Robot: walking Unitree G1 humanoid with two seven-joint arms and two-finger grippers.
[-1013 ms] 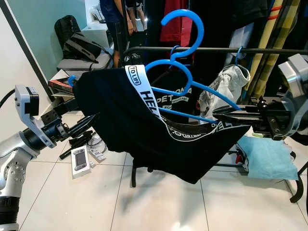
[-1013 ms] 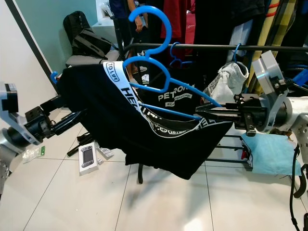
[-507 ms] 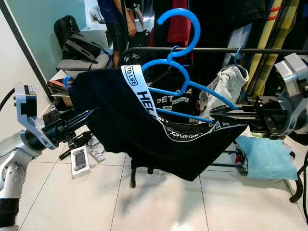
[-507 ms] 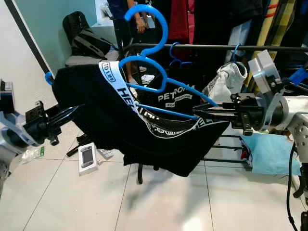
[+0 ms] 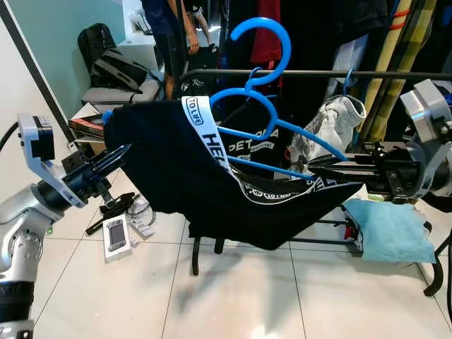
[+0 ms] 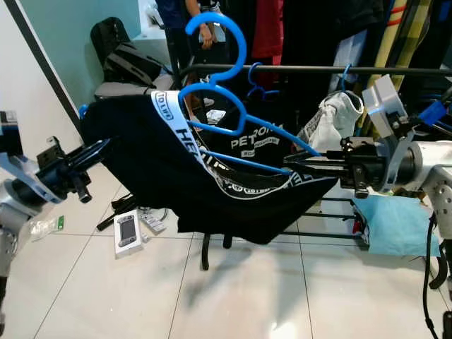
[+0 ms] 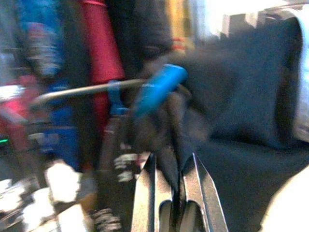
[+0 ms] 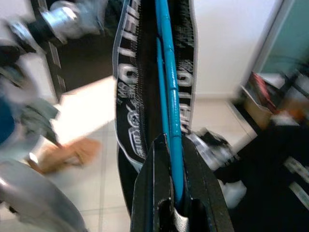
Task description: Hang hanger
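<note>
- Carrying the blue plastic hanger [image 5: 272,134] draped with a black shirt with white lettered trim [image 5: 212,191], slanting down to the right in front of the dark metal clothes rail [image 5: 311,73], hook raised above it, presumably to drop over the bar.
- Clamping the hanger's right arm: right gripper [image 8: 170,193], fingers pressed on the blue bar, steadying that end.
- Pinching the shirt at the hanger's left tip: left gripper [image 7: 175,166], fingers nearly together on dark cloth, keeping the load spread.
- Crowding the rail behind: a white garment on another blue hanger [image 5: 332,123].
</note>
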